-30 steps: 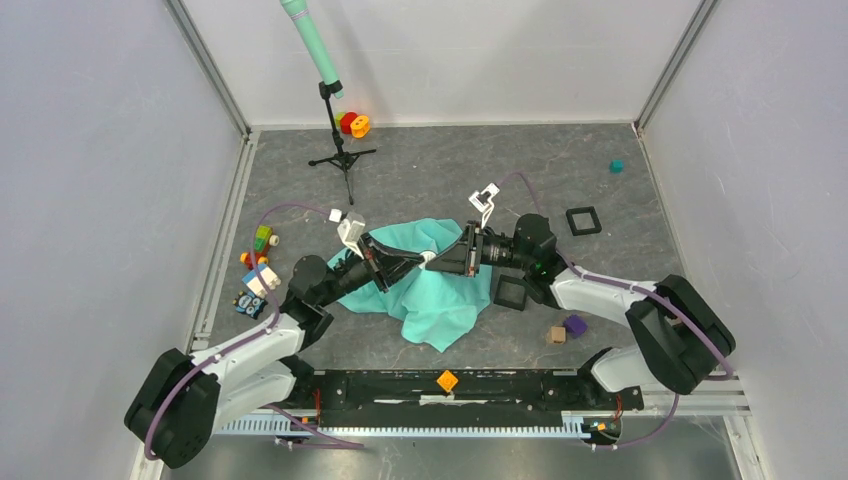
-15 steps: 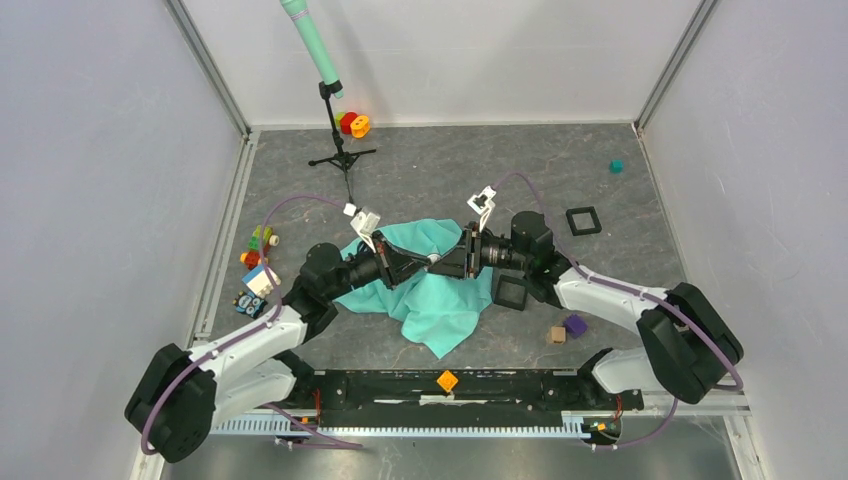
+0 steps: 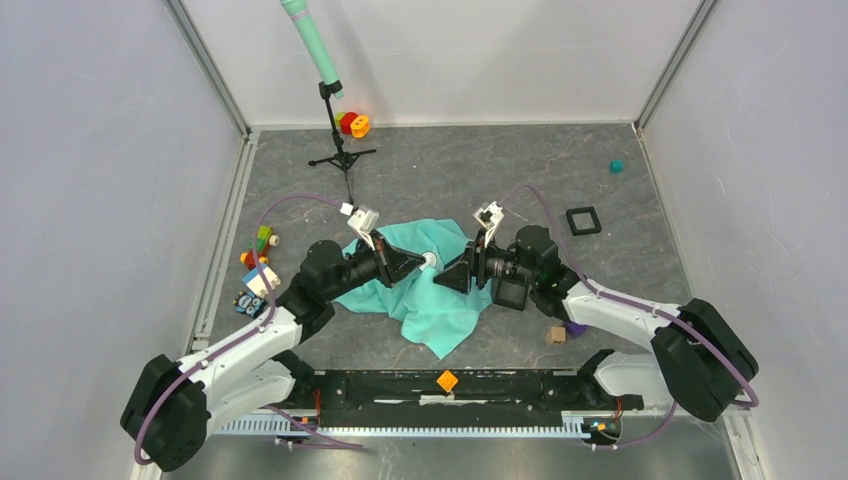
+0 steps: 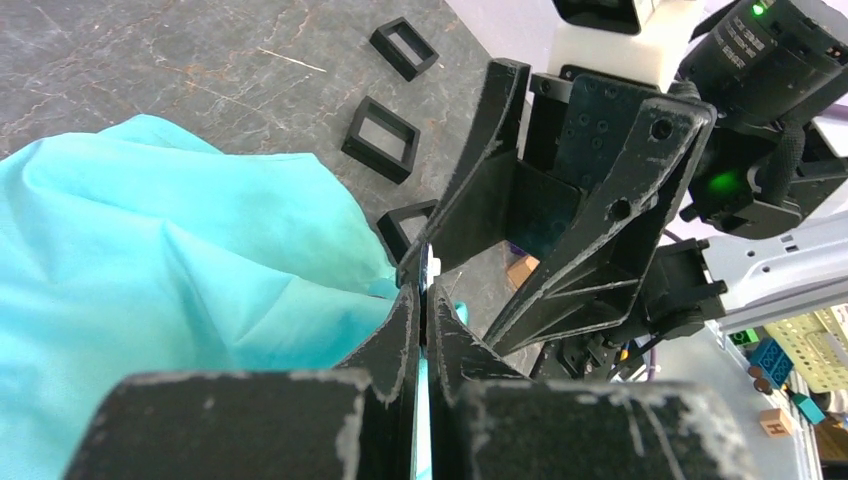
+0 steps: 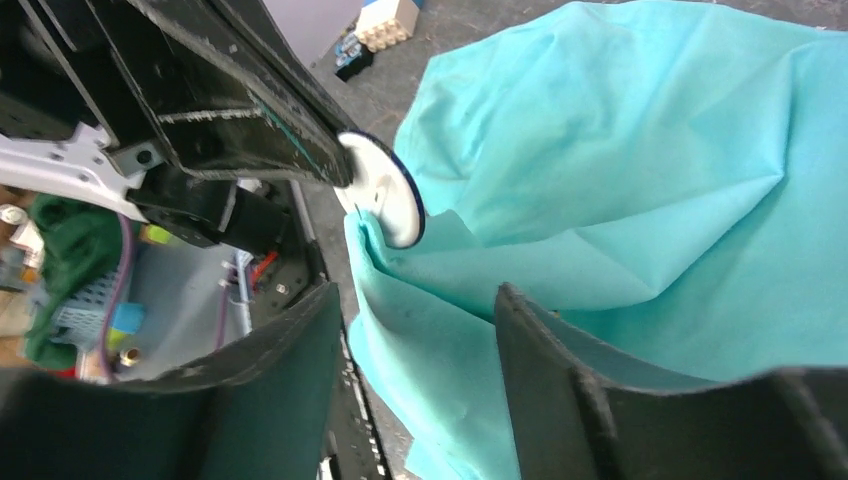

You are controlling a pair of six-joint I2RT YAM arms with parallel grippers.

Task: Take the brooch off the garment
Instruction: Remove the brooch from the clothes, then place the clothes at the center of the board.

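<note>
The garment (image 3: 440, 300), a turquoise T-shirt, lies crumpled mid-table, and one fold is lifted between the arms. The brooch (image 5: 385, 200), a small white disc with a dark rim, sits on that raised fold. My left gripper (image 3: 418, 265) is shut on the brooch; in the left wrist view the disc shows edge-on (image 4: 430, 268) at the tips of that gripper (image 4: 425, 300), over the cloth (image 4: 180, 260). My right gripper (image 3: 452, 275) faces it, open and a little apart. Between its spread fingers (image 5: 415, 295) hangs only cloth (image 5: 620, 180), untouched.
Three black square frames (image 3: 583, 220) (image 3: 511, 292) lie right of the shirt. A purple block (image 3: 575, 325) and a wooden cube (image 3: 556, 335) sit near the right arm. Toy blocks (image 3: 258, 265) are at the left, a tripod stand (image 3: 340, 150) at the back.
My right gripper has opened and drawn back to the right, away from the brooch. My left gripper stays shut on it and has shifted slightly right.
</note>
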